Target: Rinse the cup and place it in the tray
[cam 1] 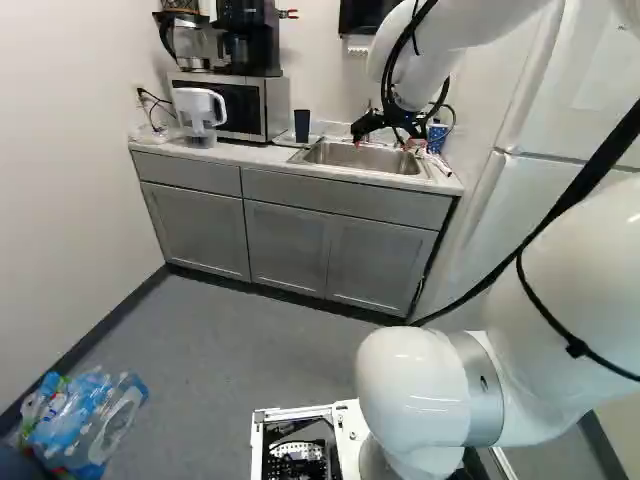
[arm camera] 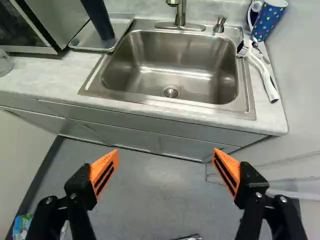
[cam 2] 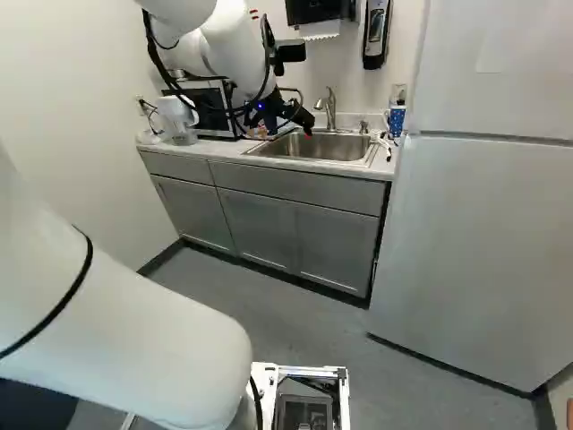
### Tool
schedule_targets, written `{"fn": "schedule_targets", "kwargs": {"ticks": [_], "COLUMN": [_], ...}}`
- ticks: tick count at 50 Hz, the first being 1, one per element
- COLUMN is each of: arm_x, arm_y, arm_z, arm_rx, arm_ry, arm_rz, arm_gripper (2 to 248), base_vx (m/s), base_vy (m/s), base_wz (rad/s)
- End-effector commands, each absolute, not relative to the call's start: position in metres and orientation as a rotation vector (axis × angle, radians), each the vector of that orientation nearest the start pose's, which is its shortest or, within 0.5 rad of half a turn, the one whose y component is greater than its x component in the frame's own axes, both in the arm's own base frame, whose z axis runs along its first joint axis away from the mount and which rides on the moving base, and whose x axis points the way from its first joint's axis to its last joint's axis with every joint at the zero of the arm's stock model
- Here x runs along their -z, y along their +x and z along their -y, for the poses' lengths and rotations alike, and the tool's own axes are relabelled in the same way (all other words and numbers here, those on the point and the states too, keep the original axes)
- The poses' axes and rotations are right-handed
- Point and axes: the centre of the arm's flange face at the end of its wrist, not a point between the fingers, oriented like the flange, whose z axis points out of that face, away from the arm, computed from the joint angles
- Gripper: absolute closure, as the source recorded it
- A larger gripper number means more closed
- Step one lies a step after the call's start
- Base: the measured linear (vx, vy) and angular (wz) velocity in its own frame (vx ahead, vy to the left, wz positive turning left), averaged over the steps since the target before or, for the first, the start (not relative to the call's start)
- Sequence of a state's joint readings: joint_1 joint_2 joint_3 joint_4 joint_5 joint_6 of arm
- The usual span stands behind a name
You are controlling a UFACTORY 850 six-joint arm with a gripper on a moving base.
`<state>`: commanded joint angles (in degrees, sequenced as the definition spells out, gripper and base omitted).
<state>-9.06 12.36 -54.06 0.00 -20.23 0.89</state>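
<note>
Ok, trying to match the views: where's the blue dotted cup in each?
Left base view: blue dotted cup, right of the sink, at the counter's far right end.
Right base view: right of the sink again, close against the fridge.
Wrist view: just past the white brush, by the sink's faucet-side corner.
Shared landmark: the sink.
</note>
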Motion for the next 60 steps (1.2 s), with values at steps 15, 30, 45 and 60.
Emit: {"fn": "schedule_targets", "kwargs": {"ticks": [15,30,45,60], "arm_x": [-0.646,-0.635,-0.618,-0.594], "arm_y": [0.426,0.426,0.424,0.42], "arm_z": [0.067,0.065,0.061,0.056], "arm_rx": [1.259,1.279,1.311,1.356], "arm_ry": [-2.928,-2.919,-2.904,-2.882], "arm_rz": [-0.252,-0.243,-0.228,-0.208], "arm_gripper": [3,3,3,3], "base_vx": [0.0,0.0,0.0,0.0], "base_vy": [0.0,0.0,0.0,0.0], "base_wz": [0.0,0.0,0.0,0.0]}}
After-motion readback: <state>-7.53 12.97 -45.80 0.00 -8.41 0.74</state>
